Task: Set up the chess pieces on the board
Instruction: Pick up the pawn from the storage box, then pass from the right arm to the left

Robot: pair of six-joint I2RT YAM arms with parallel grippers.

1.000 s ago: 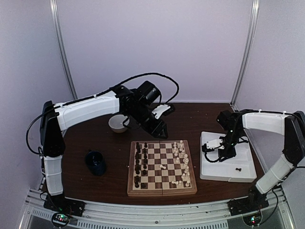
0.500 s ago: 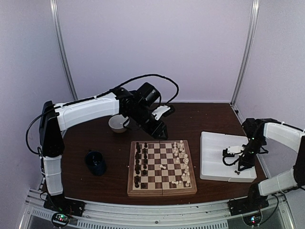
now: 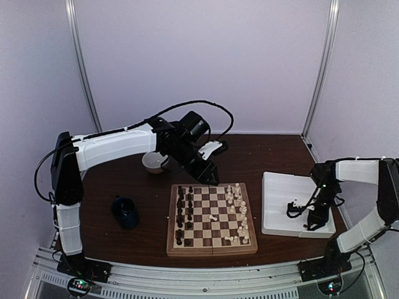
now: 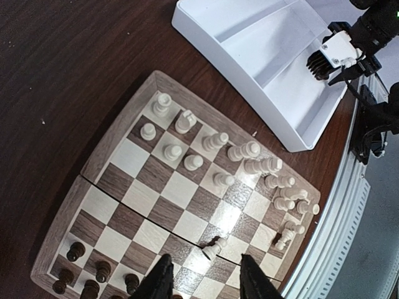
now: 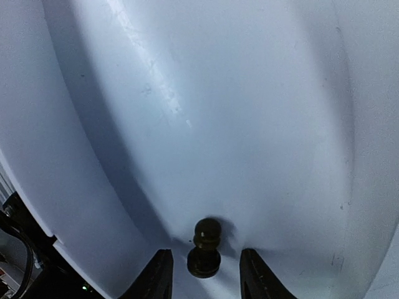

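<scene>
The right gripper was held low in the white tray, fingers apart around a dark pawn. The left gripper was held above the board, fingers apart, nothing gripped.

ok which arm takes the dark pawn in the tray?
Right. Its open tool is down in the tray, one finger on either side of the dark pawn. The left tool is open above the board, away from the tray.
</scene>
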